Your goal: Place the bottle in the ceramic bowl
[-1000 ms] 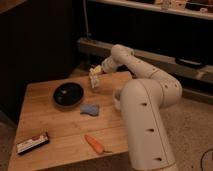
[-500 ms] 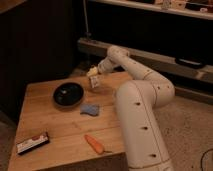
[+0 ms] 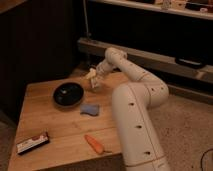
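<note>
The tool (image 3: 91, 75) hung at the far side of the tabletop (image 3: 50, 122), reached out on the white arm (image 3: 136, 76) and brought down right at the bottle (image 3: 93, 84). Its jaws stood spread wide, and nothing showed them closed on anything. The bottle looked upright on the wood, with the jaws about its top, though whether they touched it could not be made out. That pose suited a grasp from above and the side, most likely so that a slim, tippable thing could be taken by its body and carried across.

The ceramic bowl (image 3: 68, 94) sat just to the left of the bottle, near but apart from it, its mouth facing up with nothing in it. It was well placed to take the bottle after a short lift and sideways move.

By count there was one bottle, one bowl and one tool. Three other things lay on the tabletop:
- one blue cloth (image 3: 90, 109), in front of the bottle;
- one orange carrot-like piece (image 3: 94, 144), near the front edge;
- one dark packet (image 3: 33, 143), at the front left corner.
</note>
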Motion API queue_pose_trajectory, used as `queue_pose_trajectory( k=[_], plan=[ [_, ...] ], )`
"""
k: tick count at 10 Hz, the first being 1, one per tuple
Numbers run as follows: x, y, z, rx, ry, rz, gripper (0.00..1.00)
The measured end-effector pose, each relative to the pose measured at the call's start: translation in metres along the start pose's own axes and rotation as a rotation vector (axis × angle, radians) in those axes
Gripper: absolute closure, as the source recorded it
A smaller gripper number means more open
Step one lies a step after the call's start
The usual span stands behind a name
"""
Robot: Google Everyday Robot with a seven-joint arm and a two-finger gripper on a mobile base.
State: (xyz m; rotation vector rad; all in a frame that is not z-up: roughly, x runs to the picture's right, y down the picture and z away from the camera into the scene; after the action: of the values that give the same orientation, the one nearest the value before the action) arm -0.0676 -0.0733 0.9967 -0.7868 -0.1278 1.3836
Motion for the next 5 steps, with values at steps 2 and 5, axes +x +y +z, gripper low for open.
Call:
queue_pose_trajectory(
  k=[2, 5],
  plan=[
    [0.004, -0.001, 0.006, 0.002, 0.015, 0.005, 0.2],
    [0.008, -0.003, 0.013, 0.013, 0.042, 0.01, 0.2]
  ],
)
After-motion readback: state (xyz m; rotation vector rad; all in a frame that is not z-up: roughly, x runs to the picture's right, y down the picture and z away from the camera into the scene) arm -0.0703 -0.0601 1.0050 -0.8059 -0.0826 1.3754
